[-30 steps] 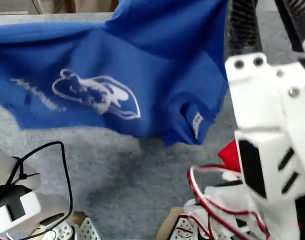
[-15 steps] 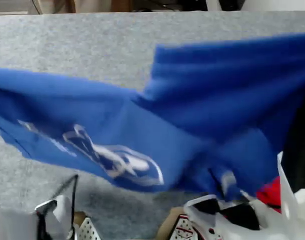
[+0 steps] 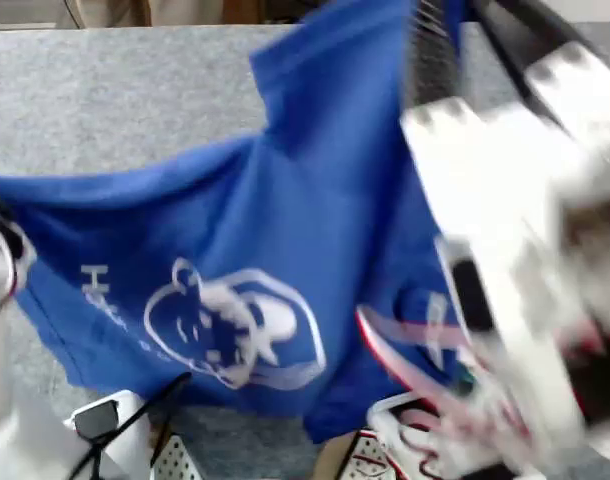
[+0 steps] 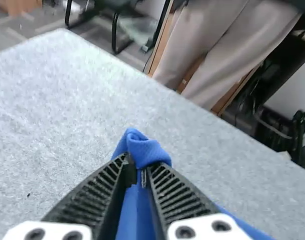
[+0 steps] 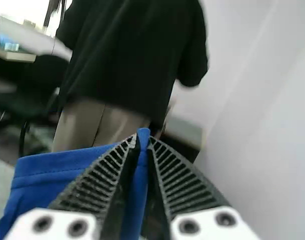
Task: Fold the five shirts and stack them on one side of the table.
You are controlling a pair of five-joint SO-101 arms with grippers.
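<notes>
Left tool (image 4: 138, 175) and right tool (image 5: 142, 150) are each clamped on a pinch of the shirt (image 3: 285, 220), which hangs spread above the counter (image 3: 115, 90). It isn't folded yet, so I'd judge the task early, with folding and stacking all left.

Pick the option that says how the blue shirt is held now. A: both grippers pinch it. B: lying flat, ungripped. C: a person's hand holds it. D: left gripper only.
A: the blue shirt is clamped in the left gripper and in the right gripper; each wrist view shows cloth between the closed fingers.
</notes>
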